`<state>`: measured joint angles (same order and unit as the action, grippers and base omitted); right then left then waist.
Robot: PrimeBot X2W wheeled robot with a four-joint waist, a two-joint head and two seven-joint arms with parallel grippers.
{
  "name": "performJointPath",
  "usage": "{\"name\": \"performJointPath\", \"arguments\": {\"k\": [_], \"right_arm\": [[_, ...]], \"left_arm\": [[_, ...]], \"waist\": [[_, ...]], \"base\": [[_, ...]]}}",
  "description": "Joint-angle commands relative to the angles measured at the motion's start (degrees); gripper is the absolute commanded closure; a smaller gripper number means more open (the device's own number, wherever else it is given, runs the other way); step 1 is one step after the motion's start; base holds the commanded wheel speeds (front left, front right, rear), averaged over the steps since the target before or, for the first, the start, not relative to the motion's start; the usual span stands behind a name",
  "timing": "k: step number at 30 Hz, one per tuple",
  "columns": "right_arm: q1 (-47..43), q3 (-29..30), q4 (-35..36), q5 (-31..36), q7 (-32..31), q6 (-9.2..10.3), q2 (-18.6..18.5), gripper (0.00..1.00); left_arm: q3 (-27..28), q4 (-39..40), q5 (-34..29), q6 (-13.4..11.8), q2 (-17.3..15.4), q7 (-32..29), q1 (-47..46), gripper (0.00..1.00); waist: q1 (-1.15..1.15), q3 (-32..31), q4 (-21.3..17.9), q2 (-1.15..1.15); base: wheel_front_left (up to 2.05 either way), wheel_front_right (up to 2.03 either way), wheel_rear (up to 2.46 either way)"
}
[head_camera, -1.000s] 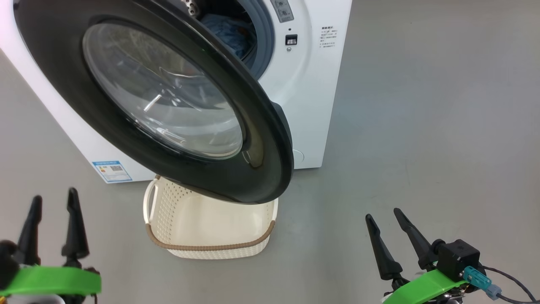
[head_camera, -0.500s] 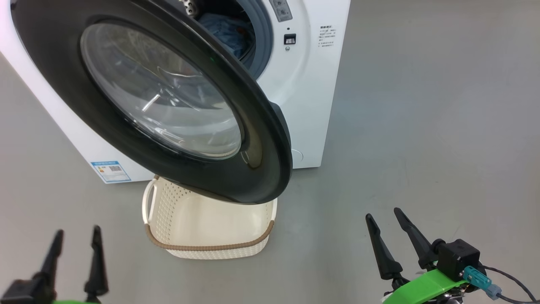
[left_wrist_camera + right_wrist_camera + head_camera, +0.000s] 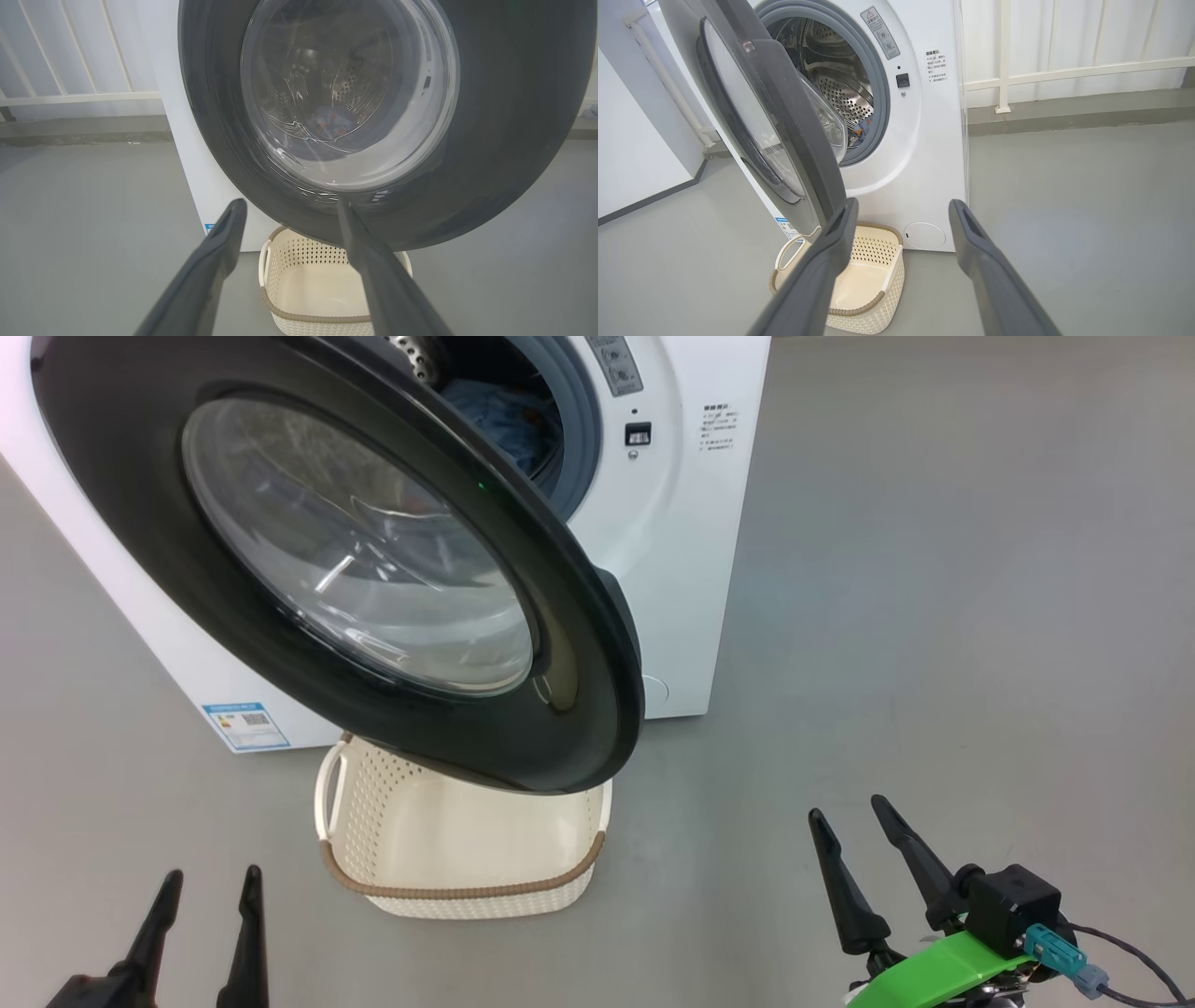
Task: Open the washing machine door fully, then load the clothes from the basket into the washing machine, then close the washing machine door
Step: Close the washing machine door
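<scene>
Grey floor [image 3: 934, 569], white railing [image 3: 1004, 46].

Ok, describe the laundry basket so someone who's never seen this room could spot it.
Start at the white front-loading washing machine, its round black door swung open. On the grey floor just in front, partly under that door, sits the basket. Unlike the big white machine, it's a low cream perforated plastic tub with a brown woven-look rim.

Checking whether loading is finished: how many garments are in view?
1: a blue garment in the washing machine. The basket looks empty, but the door hides part of both.
</scene>
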<state>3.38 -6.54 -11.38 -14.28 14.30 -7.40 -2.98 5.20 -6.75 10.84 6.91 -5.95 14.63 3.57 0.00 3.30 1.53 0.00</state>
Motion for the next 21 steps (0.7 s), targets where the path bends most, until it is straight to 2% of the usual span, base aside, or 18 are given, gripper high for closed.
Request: {"name": "performJointPath", "arguments": {"k": [1,21], "right_arm": [[1.1,-1.2,1.6,0.3,0.7,-0.09,0.1,0.0],[-0.3,-1.4,1.7,0.9,0.7,-0.09,0.1,0.0]], "left_arm": [[2.3,0.9,-0.5,0.2,-0.6,0.4,-0.7,0.0],[2.0,-0.4,-1.0,0.5,0.7,0.4,0.1,0.0]], "waist": [[0.0,-0.2,0.0,0.0],[0.0,-2.0,0.1,0.0]], "base": [[0.0,0.0,0.0],[0.0,0.0,0.0]]}}
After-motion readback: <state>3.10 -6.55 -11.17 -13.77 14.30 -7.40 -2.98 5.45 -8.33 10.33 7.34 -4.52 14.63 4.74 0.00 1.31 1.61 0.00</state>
